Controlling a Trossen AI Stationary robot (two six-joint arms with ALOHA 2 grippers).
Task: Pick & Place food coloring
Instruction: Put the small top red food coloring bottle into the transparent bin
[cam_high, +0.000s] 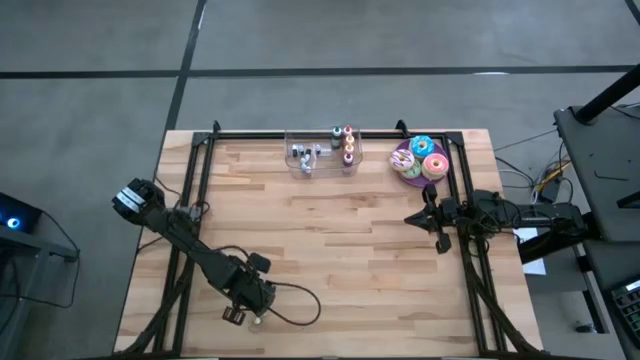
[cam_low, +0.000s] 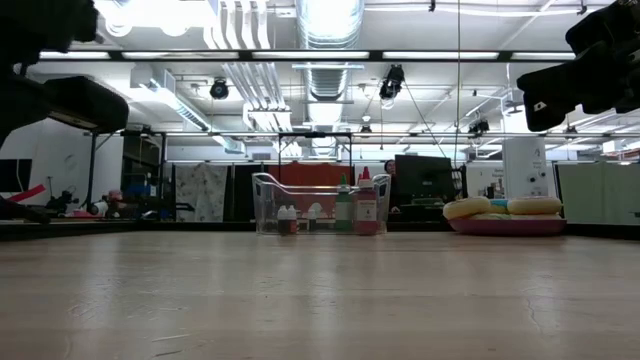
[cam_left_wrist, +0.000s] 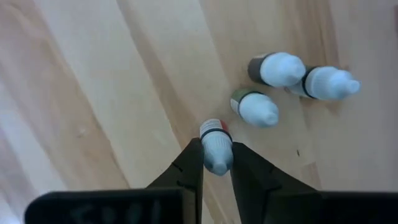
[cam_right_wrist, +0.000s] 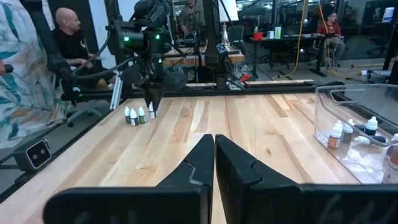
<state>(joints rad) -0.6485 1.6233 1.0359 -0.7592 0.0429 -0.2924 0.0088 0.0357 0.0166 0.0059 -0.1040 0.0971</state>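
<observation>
Four tiny food coloring bottles with white caps stand close together on the wooden table near its front left corner: three (cam_left_wrist: 255, 107), (cam_left_wrist: 277, 68), (cam_left_wrist: 326, 82) stand free on their bases. The fourth, with a red band (cam_left_wrist: 214, 130), is between the fingers of my left gripper (cam_left_wrist: 216, 147), which points down over it (cam_high: 243, 314) and is shut on it. The right wrist view shows the same group (cam_right_wrist: 134, 116) under that gripper (cam_right_wrist: 152, 103). My right gripper (cam_right_wrist: 214, 140) is shut, held level at the table's right side (cam_high: 412, 217), far from the bottles. My left gripper pinches the red-banded bottle's white cap (cam_left_wrist: 217, 157) between its two fingers, one on each side. The fingers come from above, pointing down. The bottle stays upright below them, its body toward the table.
A clear bin (cam_high: 320, 152) with more small bottles stands at the table's far edge, and a plate of frosted doughnuts (cam_high: 420, 160) is to its right. A cable (cam_high: 295, 305) loops beside the left gripper. The table's middle is bare wood. People sit beyond the table.
</observation>
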